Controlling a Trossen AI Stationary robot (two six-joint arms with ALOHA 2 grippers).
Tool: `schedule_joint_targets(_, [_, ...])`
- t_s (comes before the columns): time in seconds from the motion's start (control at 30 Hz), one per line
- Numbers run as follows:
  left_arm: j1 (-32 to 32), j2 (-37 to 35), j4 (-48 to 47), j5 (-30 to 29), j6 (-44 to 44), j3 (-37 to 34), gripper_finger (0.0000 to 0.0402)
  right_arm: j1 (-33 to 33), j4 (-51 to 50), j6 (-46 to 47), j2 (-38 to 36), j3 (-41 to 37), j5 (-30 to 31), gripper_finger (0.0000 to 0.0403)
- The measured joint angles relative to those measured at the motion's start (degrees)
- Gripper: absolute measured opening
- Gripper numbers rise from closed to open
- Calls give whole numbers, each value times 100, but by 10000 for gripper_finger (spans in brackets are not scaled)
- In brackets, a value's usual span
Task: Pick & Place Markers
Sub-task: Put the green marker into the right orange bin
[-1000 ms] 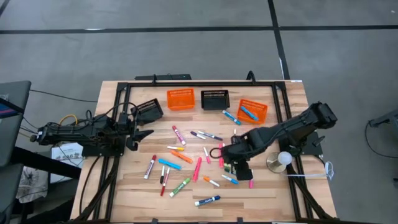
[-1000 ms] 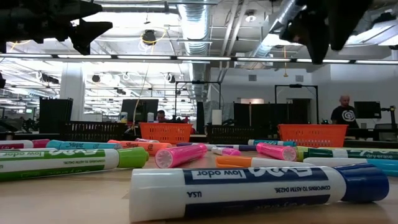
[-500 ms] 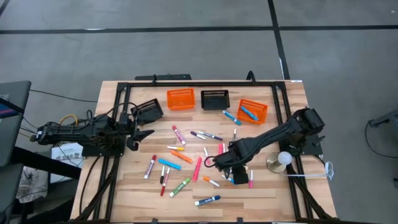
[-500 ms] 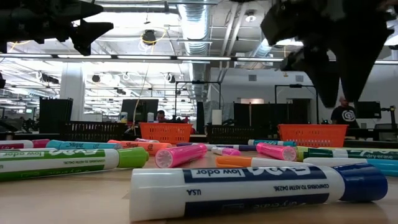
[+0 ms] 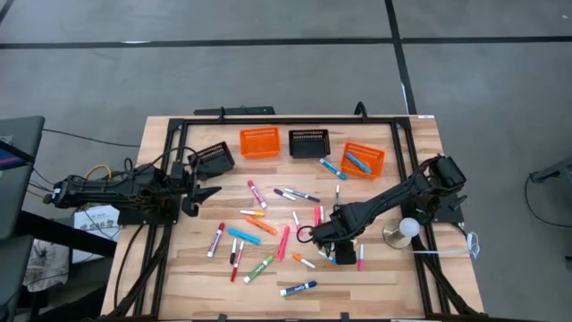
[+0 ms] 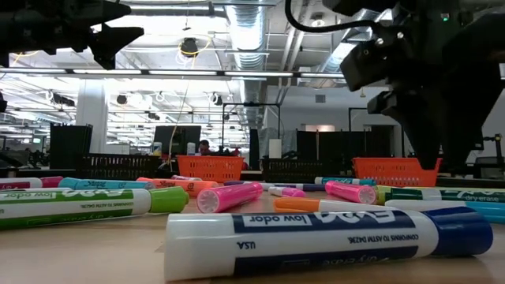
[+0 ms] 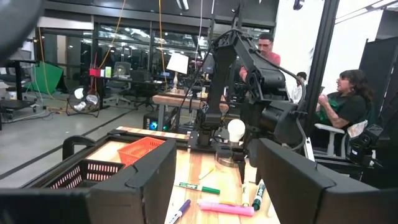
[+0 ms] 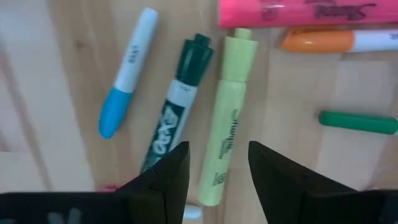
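Right gripper [image 8: 214, 165] hangs low over the markers [image 5: 268, 228] near the table's [image 5: 384, 286] right side, fingers parted with a gap between them and nothing held. Its wrist view shows a yellow highlighter [image 8: 227, 118] lying in line with that gap, a dark green marker [image 8: 177, 118] just beside it and a blue-capped white pen [image 8: 127, 81] further off; a pink marker [image 8: 305, 12] and an orange one [image 8: 339, 40] are cut off at the frame edge. From above, the arm hides the pens under it. Left gripper [image 5: 201, 192] waits at the table's left edge, fingers apart and empty. Other markers lie scattered over the middle of the table, and two blue ones lie at the right orange basket [image 5: 368, 154]. In the low view the right gripper is only a dark shape.
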Motion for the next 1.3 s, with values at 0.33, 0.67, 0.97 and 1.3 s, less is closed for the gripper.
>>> schedule_joint_targets(0.33, [0,0,19,0,0,0,222,2,417,98,-2,-383,44,154])
schedule_joint_targets(0.67, [0,0,53,0,-1,0,222,-48,655,55,-3,-460,105,154])
schedule_joint_targets(0.97, [2,0,63,0,0,0,222,-49,1036,325,-28,-950,210,154])
schedule_joint_targets(1.3, [2,0,100,0,-1,0,222,-48,1183,337,-32,-1079,230,154])
